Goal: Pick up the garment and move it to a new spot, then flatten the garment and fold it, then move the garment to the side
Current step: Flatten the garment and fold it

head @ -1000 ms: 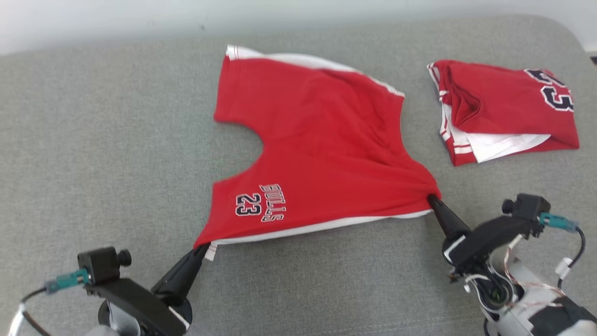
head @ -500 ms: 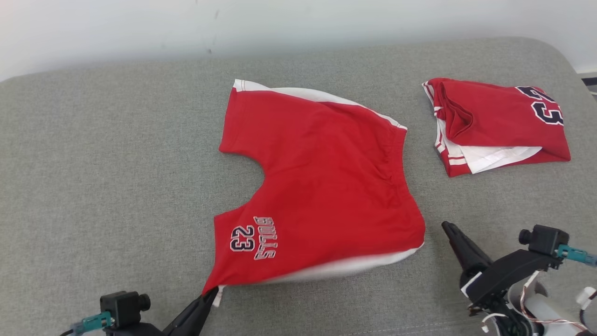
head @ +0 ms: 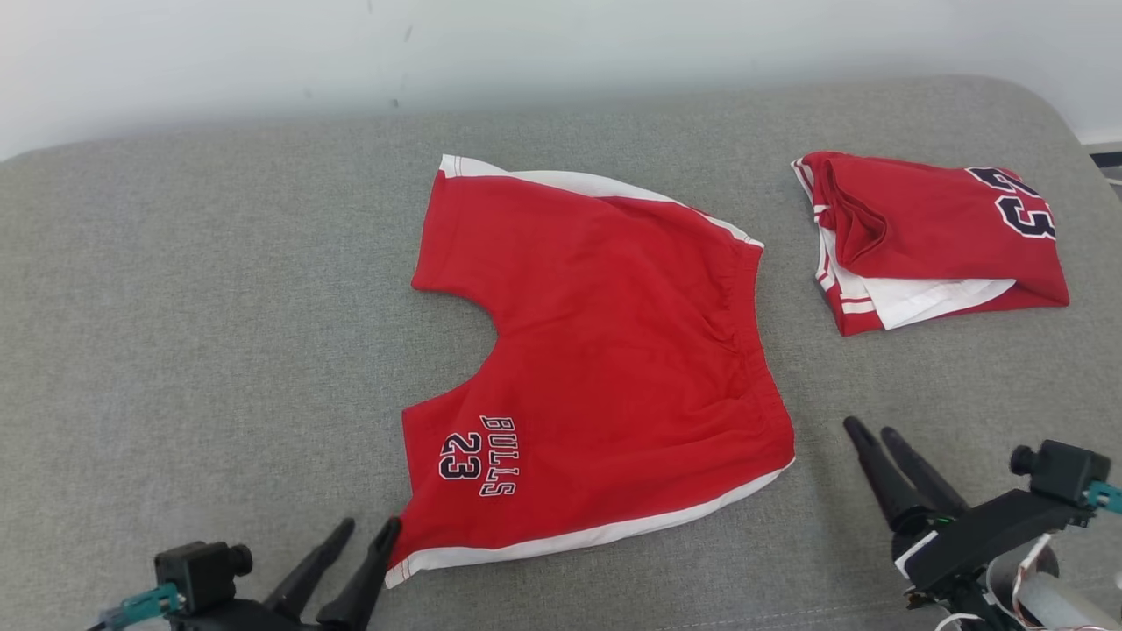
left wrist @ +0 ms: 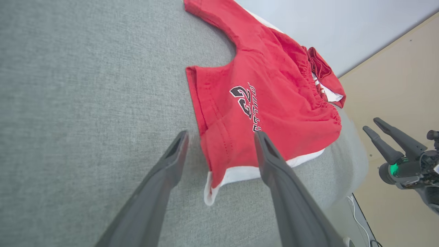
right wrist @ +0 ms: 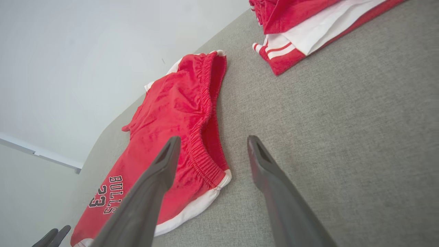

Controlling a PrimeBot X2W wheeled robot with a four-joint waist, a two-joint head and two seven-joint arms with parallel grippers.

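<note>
On the grey cushion (head: 175, 307), the red shorts (head: 605, 350) lie spread just ahead of the left hand (head: 369, 526) and beside the right hand (head: 869, 428), both hands parted and empty. Folding well likely means pinching both near corners evenly, avoiding wrinkles.

Red shorts (head: 605, 350) are soft matt knit cloth with white cloth trim, folded red garment (head: 938, 232) looks the same fabric, cushion (head: 193, 333) is coarse matt grey weave, wall (head: 561, 44) smooth matt white, left gripper (head: 369, 524) and right gripper (head: 869, 428) look smooth, matt dark plastic.
</note>
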